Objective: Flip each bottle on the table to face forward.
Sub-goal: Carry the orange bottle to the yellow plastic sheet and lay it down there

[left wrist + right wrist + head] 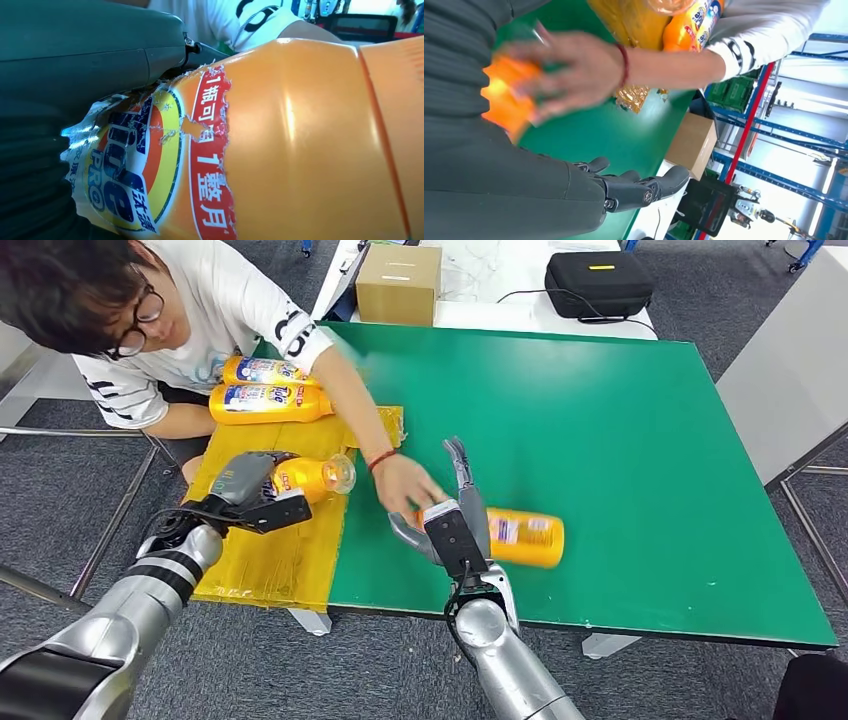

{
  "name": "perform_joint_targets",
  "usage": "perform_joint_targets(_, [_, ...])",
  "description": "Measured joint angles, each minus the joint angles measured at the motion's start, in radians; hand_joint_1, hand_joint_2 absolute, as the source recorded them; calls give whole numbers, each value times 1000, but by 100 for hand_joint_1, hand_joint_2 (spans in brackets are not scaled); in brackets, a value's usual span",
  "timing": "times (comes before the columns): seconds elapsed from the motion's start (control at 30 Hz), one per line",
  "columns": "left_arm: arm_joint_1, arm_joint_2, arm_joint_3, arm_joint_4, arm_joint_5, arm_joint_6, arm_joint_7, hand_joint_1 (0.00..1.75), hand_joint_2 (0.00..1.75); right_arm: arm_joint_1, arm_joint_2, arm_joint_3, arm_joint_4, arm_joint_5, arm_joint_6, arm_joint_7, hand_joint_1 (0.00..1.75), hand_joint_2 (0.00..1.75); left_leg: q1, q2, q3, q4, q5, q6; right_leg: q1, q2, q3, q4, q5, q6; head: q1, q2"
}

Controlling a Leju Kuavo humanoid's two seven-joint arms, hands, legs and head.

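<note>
My left hand (255, 490) grips an orange bottle (318, 478) on its side above the yellow mat (280, 555); the left wrist view shows the bottle's torn label (150, 165) close under the hand (75, 60). A second orange bottle (527, 537) lies on the green table (620, 420) near the front edge. My right hand (452, 525) hovers beside its neck end, fingers (634, 190) spread and holding nothing. A person's hand (410, 487) reaches to that bottle's cap end and covers the bottle (506, 100) in the right wrist view. Two more bottles (268, 388) lie on the mat's far end.
The person leans in over the table's left side, forearm (350, 400) across the mat. A cardboard box (398, 284) and a black case (598, 282) sit on a white table beyond. A white surface (790, 370) stands to the right.
</note>
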Motion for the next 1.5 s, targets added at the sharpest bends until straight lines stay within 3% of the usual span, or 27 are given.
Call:
perform_joint_targets(0.4, [-25, 35, -50, 34, -64, -22, 9, 175, 175, 0, 0, 0, 0, -4, 6, -6, 0, 175, 0, 0, 0, 0, 0, 0, 0, 0, 0, 0, 0, 0, 0, 0])
perform_joint_targets(0.57, [-67, 75, -127, 73, -191, -71, 51, 175, 175, -1, 0, 0, 0, -12, 23, -17, 0, 175, 0, 0, 0, 0, 0, 0, 0, 0, 0, 1, 0, 0, 0, 0])
perform_joint_targets(0.8, [-102, 106, -277, 143, -374, -108, 181, 175, 175, -13, 7, 2, 5, -22, 52, -22, 0, 175, 0, -1, 0, 0, 0, 0, 0, 0, 0, 1, 0, 0, 0, 0])
perform_joint_targets(0.83, [-104, 107, -297, 150, -389, -107, 193, 152, 175, -17, 8, 2, 8, -22, 56, -22, 0, 175, 0, -2, 0, 0, 0, 0, 0, 0, 1, 1, 0, 0, 0, 0])
perform_joint_targets(0.93, [-106, 105, -344, 165, -408, -85, 214, 21, 175, -29, 13, 7, 16, -22, 61, -22, 0, 175, 0, -3, 0, 0, 0, 0, 0, 0, 2, 1, -1, 0, 0, 0])
perform_joint_targets(0.97, [-106, 103, -353, 168, -409, -74, 219, 0, 175, -32, 14, 8, 20, -23, 62, -22, 0, 175, 0, -3, 0, 0, 0, 0, 0, 0, 2, 1, -1, 0, 0, 0])
perform_joint_targets(1.3, [-87, 63, -383, 182, -379, 29, 218, 0, 175, -39, 17, 17, 42, -16, 61, -15, 0, 175, 0, -5, 3, 0, 1, 0, 0, -2, 5, 1, -1, 0, 0, 0])
perform_joint_targets(1.5, [-52, 52, -334, 179, -223, 122, 99, 0, 175, -43, 15, 16, 55, 9, 55, 3, 0, 175, 0, -5, 3, 0, 1, 1, -1, -2, 5, 1, 0, 0, 0, 0])
